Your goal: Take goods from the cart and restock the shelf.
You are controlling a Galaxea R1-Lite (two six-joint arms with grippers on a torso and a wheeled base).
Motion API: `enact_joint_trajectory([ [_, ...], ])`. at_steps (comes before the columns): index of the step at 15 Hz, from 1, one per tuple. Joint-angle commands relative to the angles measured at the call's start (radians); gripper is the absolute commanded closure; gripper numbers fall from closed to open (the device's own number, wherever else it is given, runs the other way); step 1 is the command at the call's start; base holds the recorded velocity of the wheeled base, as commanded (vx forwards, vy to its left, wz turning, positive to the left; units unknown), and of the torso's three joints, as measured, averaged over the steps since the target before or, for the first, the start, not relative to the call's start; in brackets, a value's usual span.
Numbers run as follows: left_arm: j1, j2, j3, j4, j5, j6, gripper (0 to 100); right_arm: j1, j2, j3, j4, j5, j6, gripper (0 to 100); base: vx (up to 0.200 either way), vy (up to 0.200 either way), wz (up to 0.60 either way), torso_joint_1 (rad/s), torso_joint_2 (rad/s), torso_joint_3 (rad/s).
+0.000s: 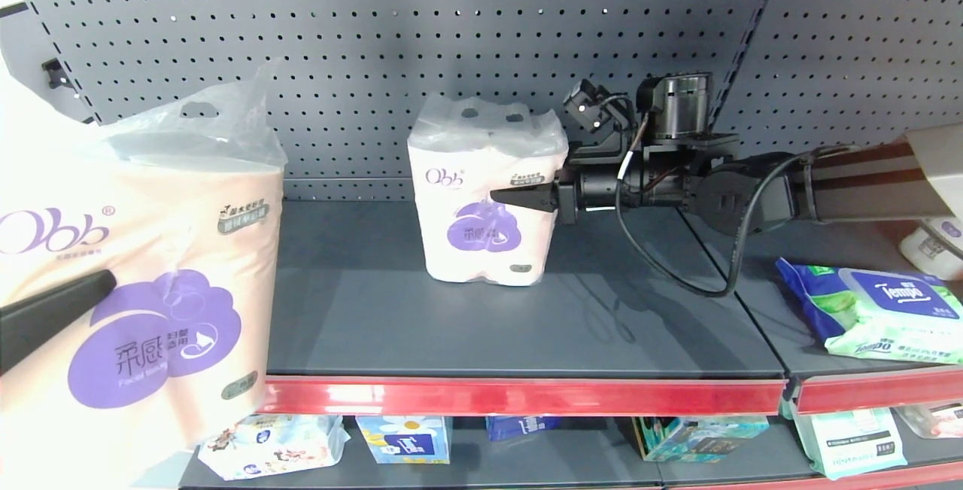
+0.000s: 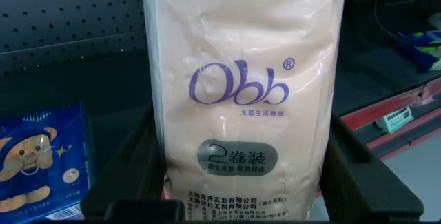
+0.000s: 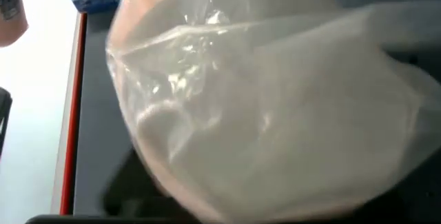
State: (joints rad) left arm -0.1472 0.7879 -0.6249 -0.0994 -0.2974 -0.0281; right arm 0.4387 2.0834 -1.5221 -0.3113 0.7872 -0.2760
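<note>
R gripper (image 1: 498,190) pinches the toilet-roll pack (image 1: 481,151), which stands on the shelf (image 1: 451,324), well back near the pegboard (image 1: 376,46). L gripper (image 2: 242,117) clamps a second pack (image 2: 241,52), held before the shelf's left part. Both prob. light, squashy, w/ slippery film (grip the roll body, not the loose top film). Open deck left of the standing pack; mind the red front lip (image 1: 527,396).

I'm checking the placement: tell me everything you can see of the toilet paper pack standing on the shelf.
The toilet paper pack is pale peach rolls in clear plastic film with a purple cloud print, the film bunched on top. It stands upright on the grey shelf, forward of the pegboard. The right gripper lies against its front face from the robot's right.
</note>
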Motion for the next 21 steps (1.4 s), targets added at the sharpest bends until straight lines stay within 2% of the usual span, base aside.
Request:
enact_joint_trajectory([
  [1,0.000,-0.001,0.001,0.000,0.000,-0.001,100,0.000,-0.029,0.023,0.003,0.017,0.001,100,0.000,0.000,0.00,0.000,0.00,0.000],
  [5,0.000,-0.001,-0.003,0.000,-0.005,-0.001,100,-0.002,-0.112,0.103,0.003,0.041,0.001,100,0.000,0.000,0.00,0.000,0.00,0.000],
  [8,0.000,0.001,-0.004,0.000,-0.006,-0.001,100,0.006,-0.221,0.269,0.003,0.046,-0.006,100,0.000,0.000,0.00,0.000,0.00,0.000],
  [12,0.000,0.001,-0.003,0.000,-0.006,-0.001,100,0.014,-0.290,0.419,0.000,0.047,-0.057,100,0.000,0.000,0.00,0.000,0.00,0.000],
  [21,0.000,-0.004,-0.007,0.000,-0.006,-0.001,100,0.063,-0.318,0.454,0.001,0.032,-0.075,100,0.000,0.000,0.00,0.000,0.00,0.000],
])
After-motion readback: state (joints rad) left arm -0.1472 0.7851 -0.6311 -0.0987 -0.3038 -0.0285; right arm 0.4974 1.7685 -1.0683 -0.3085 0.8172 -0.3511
